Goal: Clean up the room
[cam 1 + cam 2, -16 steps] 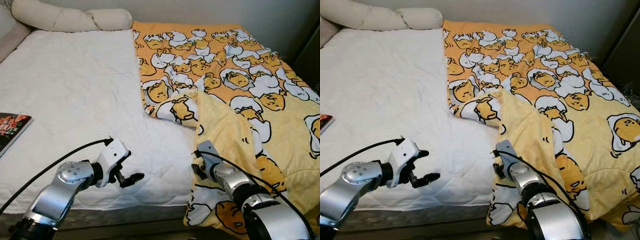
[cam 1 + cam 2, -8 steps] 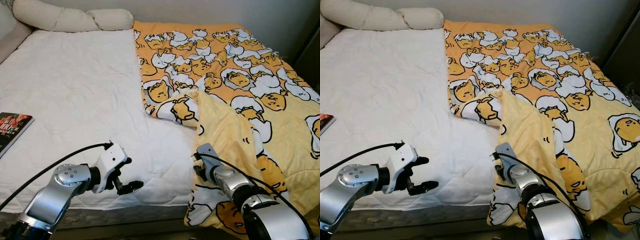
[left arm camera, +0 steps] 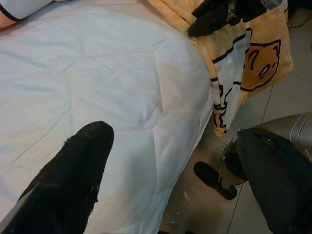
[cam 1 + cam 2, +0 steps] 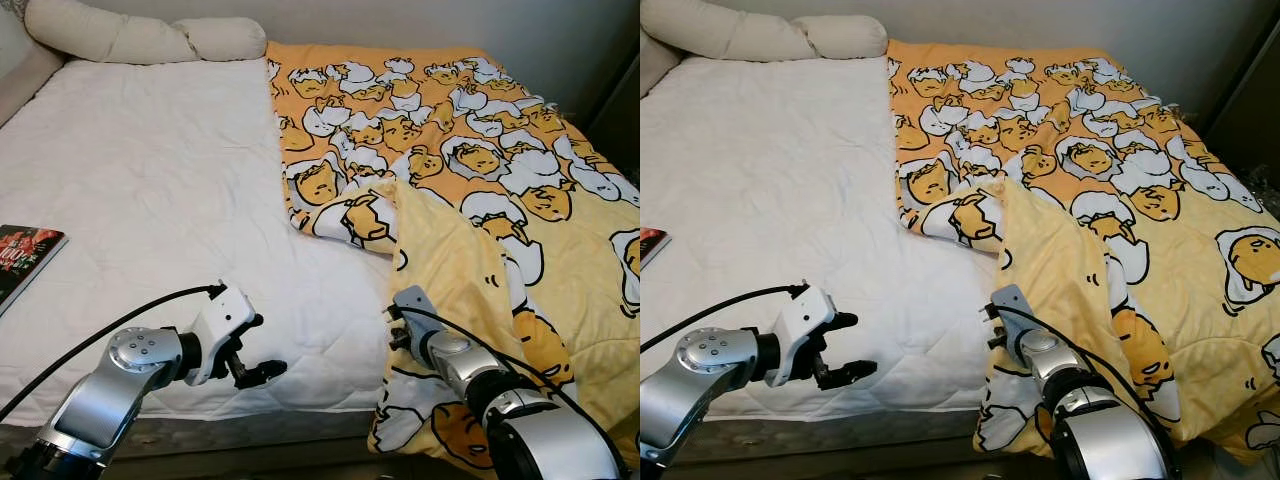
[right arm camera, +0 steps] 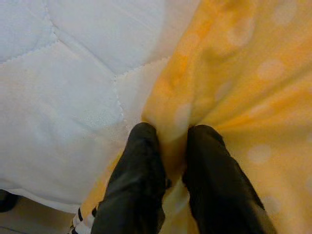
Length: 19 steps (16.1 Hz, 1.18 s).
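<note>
A bed with a white quilted mattress (image 4: pixel 150 200) lies before the robot, its long axis running left to right, and a long cream bolster pillow (image 4: pixel 140 38) lies along the wall side. An orange-and-yellow blanket (image 4: pixel 470 160) printed with cartoon egg figures covers the right half of the bed; it lies across the bed's long axis, from the wall side to the near side, where it hangs over the near edge toward the floor. Part of its inner edge is folded over near the middle of the bed, showing a plain yellow dotted underside (image 4: pixel 450 260) that runs down to the near edge. The right gripper (image 5: pixel 168 161) is at that near edge of the bed, its two black fingers (image 5: pixel 141 180) pressed together on a fold of the yellow blanket, right beside the bare white mattress. The left gripper (image 4: pixel 258 372) hovers low over the near edge of the mattress, to the left of the blanket and apart from it, with its fingers spread and nothing between them. In the left wrist view, the blanket's hanging corner (image 3: pixel 248 63) drapes past the mattress edge above a tiled floor (image 3: pixel 287 92). A dark-covered book (image 4: pixel 22 255) lies on the mattress at the far left.
</note>
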Tool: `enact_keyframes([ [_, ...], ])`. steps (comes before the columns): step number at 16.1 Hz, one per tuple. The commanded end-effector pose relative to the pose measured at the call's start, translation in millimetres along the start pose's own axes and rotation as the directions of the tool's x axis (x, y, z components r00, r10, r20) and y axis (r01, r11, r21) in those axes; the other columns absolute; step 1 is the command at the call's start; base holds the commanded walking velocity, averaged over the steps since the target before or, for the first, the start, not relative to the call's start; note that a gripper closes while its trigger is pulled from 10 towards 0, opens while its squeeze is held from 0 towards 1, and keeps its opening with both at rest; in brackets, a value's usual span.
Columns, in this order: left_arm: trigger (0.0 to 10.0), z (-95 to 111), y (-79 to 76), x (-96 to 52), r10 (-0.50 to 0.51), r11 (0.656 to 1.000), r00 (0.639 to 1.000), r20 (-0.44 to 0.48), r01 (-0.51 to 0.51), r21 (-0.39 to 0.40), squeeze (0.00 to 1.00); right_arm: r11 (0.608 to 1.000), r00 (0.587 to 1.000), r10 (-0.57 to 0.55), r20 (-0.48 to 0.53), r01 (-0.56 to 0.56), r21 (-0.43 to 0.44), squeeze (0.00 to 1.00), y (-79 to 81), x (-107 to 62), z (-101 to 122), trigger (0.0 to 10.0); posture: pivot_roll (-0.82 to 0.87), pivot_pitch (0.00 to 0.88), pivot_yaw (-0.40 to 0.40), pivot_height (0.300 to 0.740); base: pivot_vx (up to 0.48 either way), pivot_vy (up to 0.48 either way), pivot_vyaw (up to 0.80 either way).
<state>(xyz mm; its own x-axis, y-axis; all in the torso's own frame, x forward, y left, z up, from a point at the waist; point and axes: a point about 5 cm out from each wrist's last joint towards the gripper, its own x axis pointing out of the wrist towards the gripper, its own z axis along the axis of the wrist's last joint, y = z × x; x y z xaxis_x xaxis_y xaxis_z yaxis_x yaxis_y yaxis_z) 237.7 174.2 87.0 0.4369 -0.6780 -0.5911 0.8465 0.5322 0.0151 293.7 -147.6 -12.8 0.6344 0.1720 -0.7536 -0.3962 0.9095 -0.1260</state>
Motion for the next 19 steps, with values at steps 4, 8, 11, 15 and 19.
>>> enact_keyframes([
  [4,10.0,-1,2.0,0.3,0.022,1.000,1.000,-0.004,-0.022,0.003,0.00,0.999,1.000,0.017,0.013,-0.018,0.037,0.00,-5.5,-1.4,0,0.0,0.08,0.000,-0.056,0.740,0.000,0.000,0.00],
  [8,10.0,1,4.4,0.0,0.035,0.999,0.999,0.003,-0.035,0.005,0.00,0.983,0.982,0.182,0.051,-0.183,0.016,0.00,0.8,-3.1,1,0.0,0.08,0.000,-0.052,0.740,0.000,0.000,0.00],
  [11,10.0,-1,3.9,-0.8,0.033,0.999,0.999,-0.008,-0.033,0.004,0.00,0.887,0.888,0.459,0.040,-0.455,-0.080,0.00,7.6,-11.1,-10,0.0,0.08,0.000,-0.047,0.740,0.000,0.000,0.00],
  [15,10.0,-1,2.6,-2.2,0.016,1.000,1.000,-0.005,-0.016,-0.001,0.00,0.562,0.577,0.811,-0.096,-0.814,-0.149,0.00,13.2,-34.6,-41,0.0,0.08,0.000,-0.046,0.740,0.000,0.000,0.00],
  [19,10.0,-1,0.3,-0.9,-0.003,1.000,1.000,-0.007,0.003,-0.002,0.00,0.636,0.665,0.712,-0.225,-0.746,-0.194,0.00,-25.8,-50.0,-83,10.0,0.07,0.000,-0.042,0.740,0.000,0.000,0.00],
])
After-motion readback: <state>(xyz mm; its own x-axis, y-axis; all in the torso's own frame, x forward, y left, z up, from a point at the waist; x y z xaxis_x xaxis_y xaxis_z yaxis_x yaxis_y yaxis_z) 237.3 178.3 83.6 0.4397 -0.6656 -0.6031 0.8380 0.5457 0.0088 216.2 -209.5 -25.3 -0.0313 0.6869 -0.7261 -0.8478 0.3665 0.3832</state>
